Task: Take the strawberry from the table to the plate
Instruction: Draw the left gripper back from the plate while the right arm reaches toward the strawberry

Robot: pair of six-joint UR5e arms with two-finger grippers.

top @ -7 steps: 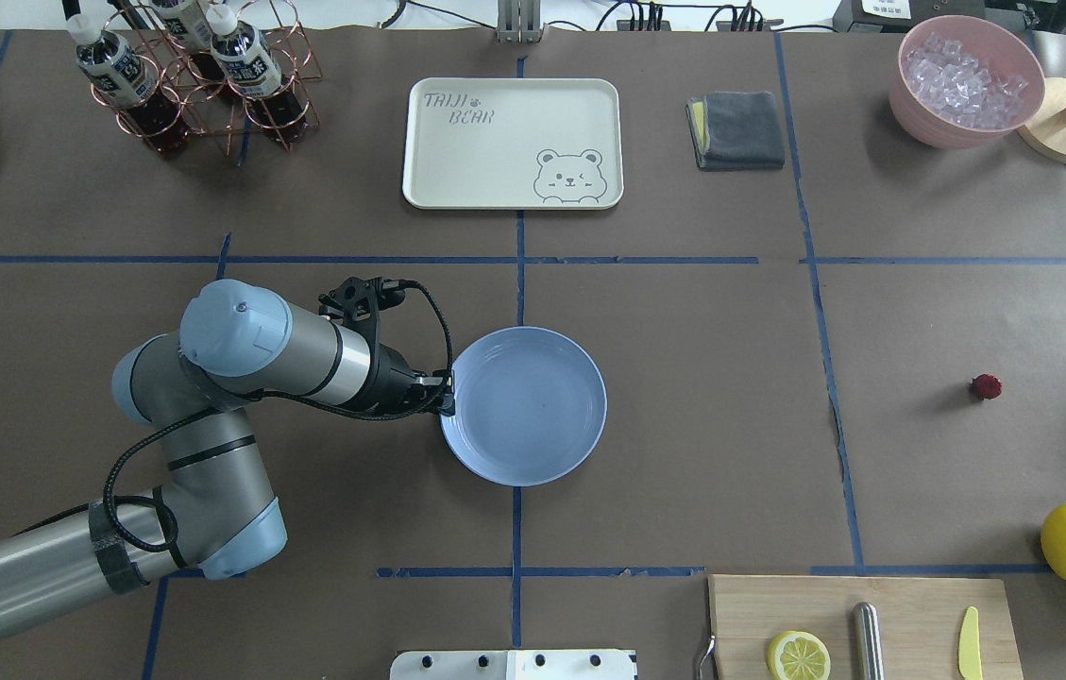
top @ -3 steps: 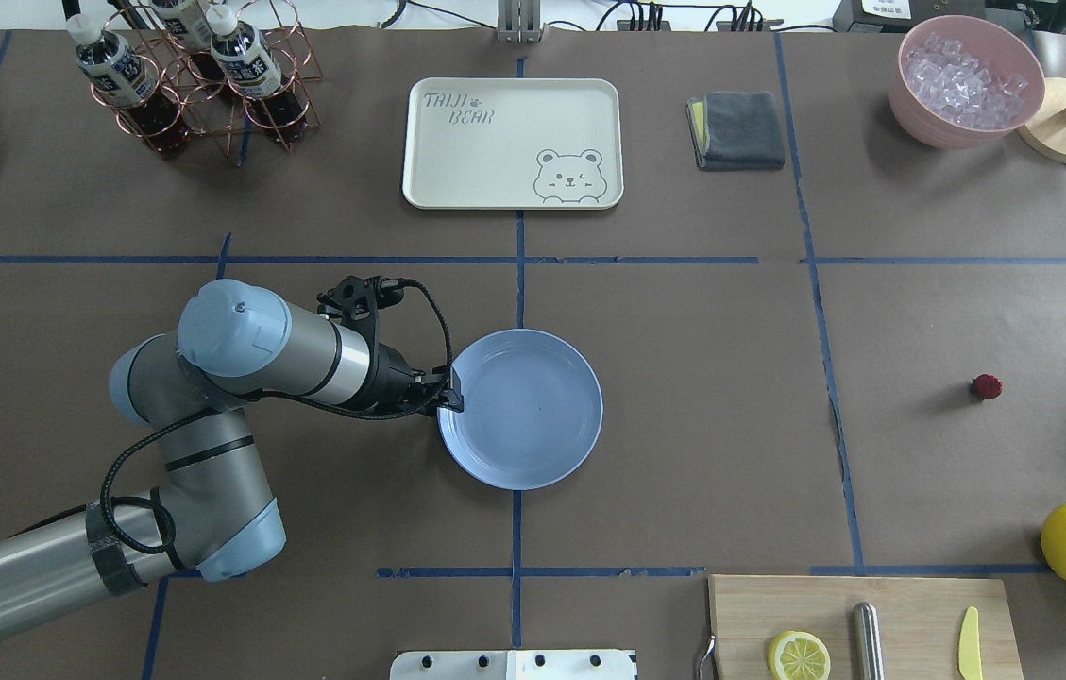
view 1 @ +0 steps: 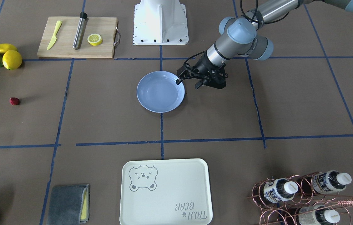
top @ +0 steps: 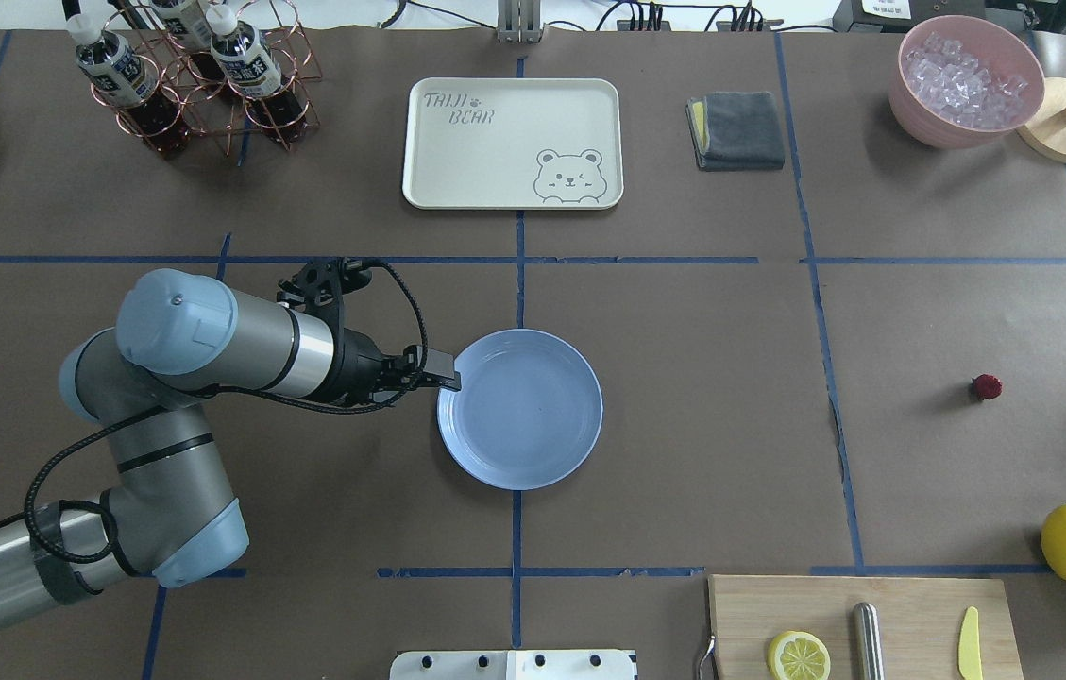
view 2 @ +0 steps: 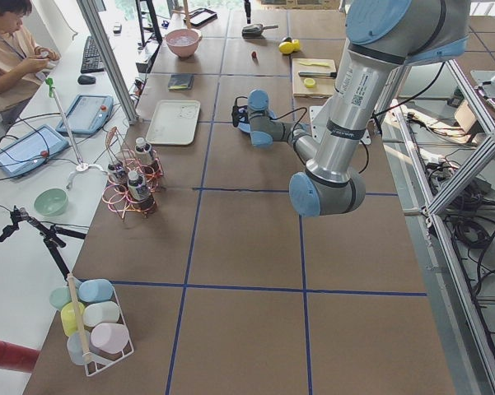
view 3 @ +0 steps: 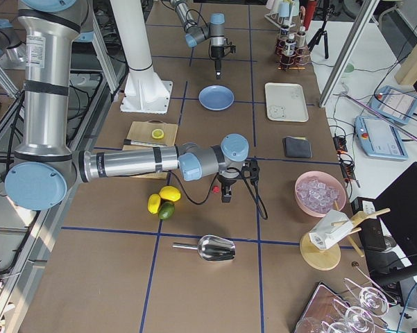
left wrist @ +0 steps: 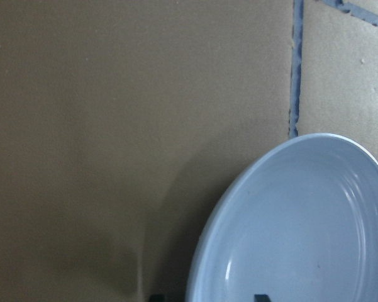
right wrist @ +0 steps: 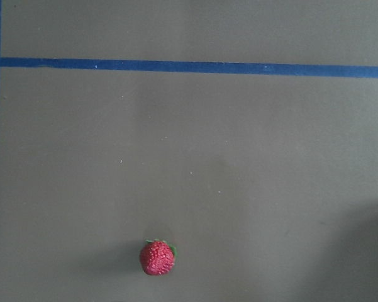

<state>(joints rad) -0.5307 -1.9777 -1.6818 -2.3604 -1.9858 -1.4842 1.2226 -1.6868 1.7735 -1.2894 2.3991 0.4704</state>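
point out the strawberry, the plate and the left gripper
strawberry [top: 987,386]: overhead exterior view, middle of the berry
plate [top: 533,416]: overhead exterior view, bare inner floor
left gripper [top: 448,382]: overhead exterior view, midway between fingertips

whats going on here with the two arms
The left claw sits at the rim of the blue plate; the wrist view shows its jaws open astride the rim. The right claw hangs near the strawberry, which lies on the table far from the plate, not yet picked. Whether the right claw is open cannot be told.
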